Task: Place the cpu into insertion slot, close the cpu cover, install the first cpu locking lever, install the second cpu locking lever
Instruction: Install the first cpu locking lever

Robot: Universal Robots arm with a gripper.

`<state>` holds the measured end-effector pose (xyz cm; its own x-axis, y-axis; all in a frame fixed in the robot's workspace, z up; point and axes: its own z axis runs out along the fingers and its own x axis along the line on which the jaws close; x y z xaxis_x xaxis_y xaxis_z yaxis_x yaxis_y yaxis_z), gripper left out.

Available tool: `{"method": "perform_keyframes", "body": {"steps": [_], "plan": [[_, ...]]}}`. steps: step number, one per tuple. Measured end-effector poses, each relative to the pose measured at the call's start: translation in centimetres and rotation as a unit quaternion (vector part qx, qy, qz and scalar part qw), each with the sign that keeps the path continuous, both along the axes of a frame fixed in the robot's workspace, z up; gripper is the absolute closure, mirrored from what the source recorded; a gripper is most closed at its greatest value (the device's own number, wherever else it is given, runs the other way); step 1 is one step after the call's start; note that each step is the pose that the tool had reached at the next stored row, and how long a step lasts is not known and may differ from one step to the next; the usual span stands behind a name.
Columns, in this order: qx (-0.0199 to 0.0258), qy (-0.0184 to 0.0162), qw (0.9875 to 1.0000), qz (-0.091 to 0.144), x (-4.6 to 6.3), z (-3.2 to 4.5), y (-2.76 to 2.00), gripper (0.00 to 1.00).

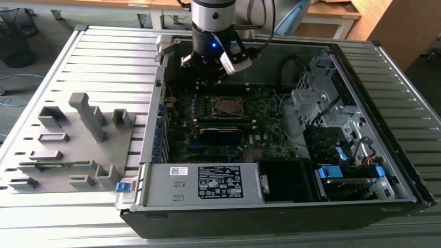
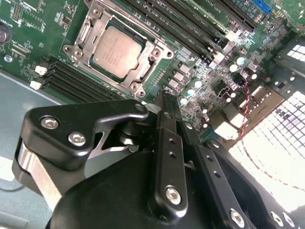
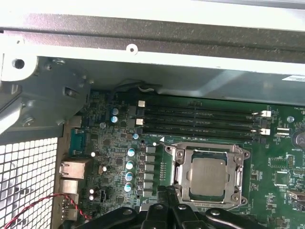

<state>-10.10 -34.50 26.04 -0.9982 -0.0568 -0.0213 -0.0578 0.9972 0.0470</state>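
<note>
The cpu point(image 2: 116, 46) point(image 3: 207, 174), a dull silver square, lies flat in the insertion slot point(image 1: 226, 107) on the green motherboard. The cpu cover point(image 2: 151, 56) point(image 3: 179, 164) lies down around it as a metal frame, with the chip top showing through its opening. My gripper point(image 1: 210, 76) hangs over the board toward the case's back wall, a little away from the socket and not touching it. In both wrist views its black fingers point(image 2: 164, 102) point(image 3: 167, 192) stand together, shut, with nothing between them. How the locking levers sit is unclear.
Long black memory slots point(image 2: 190, 33) point(image 3: 200, 121) run beside the socket. The open computer case point(image 1: 386, 170) has a power supply point(image 1: 200, 181) at the front and drive bays point(image 1: 324, 103) on the exterior view's right. A grey fixture rack point(image 1: 76, 139) stands outside on the exterior view's left.
</note>
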Motion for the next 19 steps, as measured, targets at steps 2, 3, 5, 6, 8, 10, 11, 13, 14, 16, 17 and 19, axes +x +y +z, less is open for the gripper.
{"method": "perform_keyframes", "body": {"steps": [2, 3, 5, 6, 8, 10, 11, 13, 14, 16, 17, 19], "plan": [[-0.0001, 0.0001, 1.0, 0.0, 0.0, 0.01, 0.0, 0.89], [-0.0001, 0.0001, 1.0, 0.0, -0.01, 0.01, 0.0, 0.89], [-0.0002, 0.0002, 1.0, 0.0, -0.15, 0.01, -0.01, 0.89], [-0.0002, 0.0001, 1.0, 0.0, -0.26, 0.0, 0.0, 0.89], [-0.0001, 0.0001, 1.0, 0.0, -0.51, -0.02, 0.0, 0.89], [0.0009, 0.0, 1.0, 0.0, -0.79, -0.03, 0.0, 0.89], [0.0033, 0.0, 1.0, 0.0, -0.82, -0.03, 0.0, 0.89], [0.0115, 0.0, 0.9999, 0.0, -0.83, -0.03, 0.0, 0.89], [0.0171, 0.0, 0.9999, 0.0, -0.84, -0.03, 0.0, 0.89], [0.0239, 0.0, 0.9997, 0.0, -0.84, -0.03, 0.0, 0.89], [0.0239, -0.0001, 0.9997, 0.0, -0.84, -0.03, 0.0, 0.89], [0.024, -0.0001, 0.9997, 0.0, -0.86, -0.04, 0.0, 0.89]]}}
